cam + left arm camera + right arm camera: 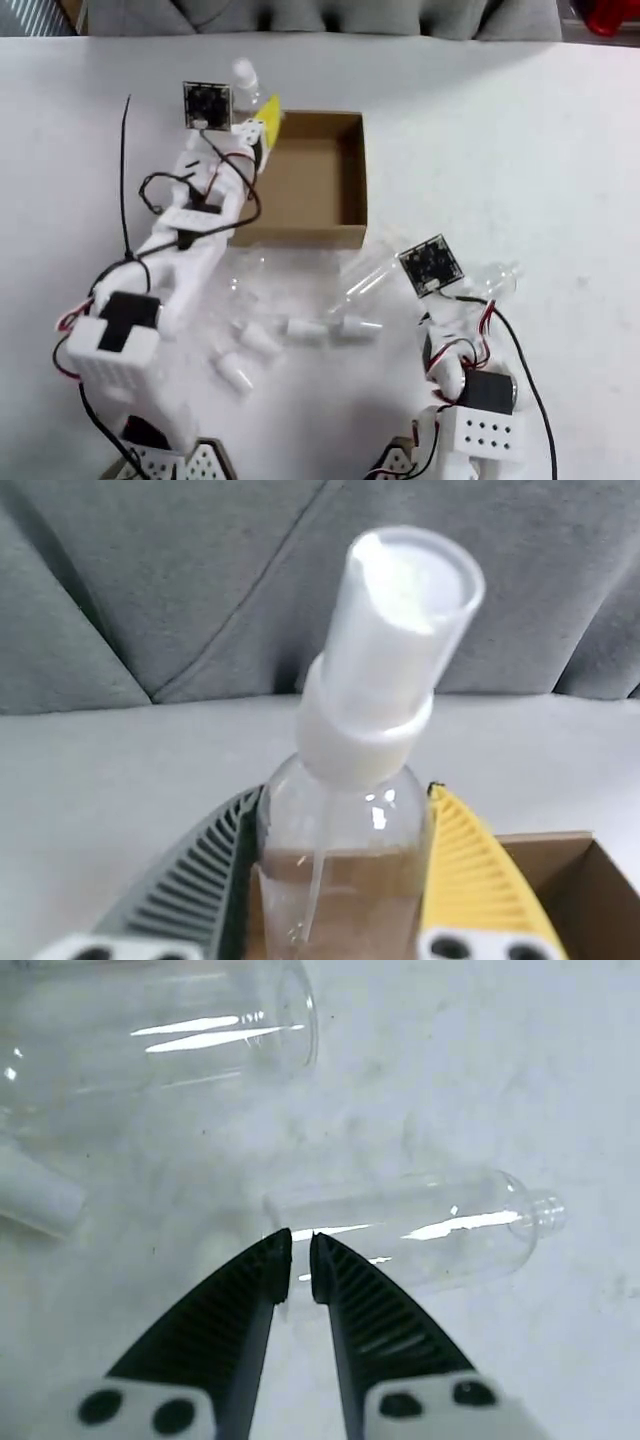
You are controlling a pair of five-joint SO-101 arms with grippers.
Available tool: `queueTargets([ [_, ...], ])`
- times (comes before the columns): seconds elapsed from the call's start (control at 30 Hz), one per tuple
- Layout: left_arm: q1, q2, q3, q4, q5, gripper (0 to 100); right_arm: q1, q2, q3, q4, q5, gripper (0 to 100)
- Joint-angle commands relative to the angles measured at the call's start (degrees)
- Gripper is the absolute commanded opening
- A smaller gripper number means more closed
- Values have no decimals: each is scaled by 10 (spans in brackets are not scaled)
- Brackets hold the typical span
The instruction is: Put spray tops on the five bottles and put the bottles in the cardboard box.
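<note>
Left claw (342, 805): clenched on bottle (340, 870), spray top (385, 650) fitted, at box (352, 170) far corner. Right claw (298, 1250): closed, empty, over counter (560, 1080), tips just beside lying topless bottle (430, 1225). Near box front, on counter: loose tops (262, 340).

Glossy clear plastic bottle (430, 1230), matt cardboard box (310, 185), smooth white table (520, 150)

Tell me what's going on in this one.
The left gripper holds a clear plastic bottle, white spray top already on, at the edge of the brown cardboard box. The right gripper, jaws nearly shut and empty, is by an uncapped clear bottle lying on the white table. Loose white spray tops lie nearby.
</note>
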Motion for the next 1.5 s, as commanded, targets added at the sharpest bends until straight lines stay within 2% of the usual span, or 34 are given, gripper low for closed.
queueTargets([
  [0.0, 6, 13, -50, -19, -5, 20, 12, 6, 15, 0, 7, 17],
  [0.23, 5, 68, -81, -23, -4, 20, 11, 6, 15, 0, 7, 17],
  [0.4, 5, 99, -78, -93, -4, 20, 11, 6, 15, 0, 8, 17],
  [0.73, -4, 111, -77, -92, -4, 24, 11, 6, 15, 0, 8, 17],
  [0.93, -7, 107, -71, -70, 0, 144, 12, 6, 15, 0, 8, 17],
  [1.27, -8, 105, -69, -62, -5, 159, 12, 6, 15, 0, 8, 17],
  [1.47, -8, 105, -70, -39, -4, 249, 12, 6, 15, 0, 8, 17],
])
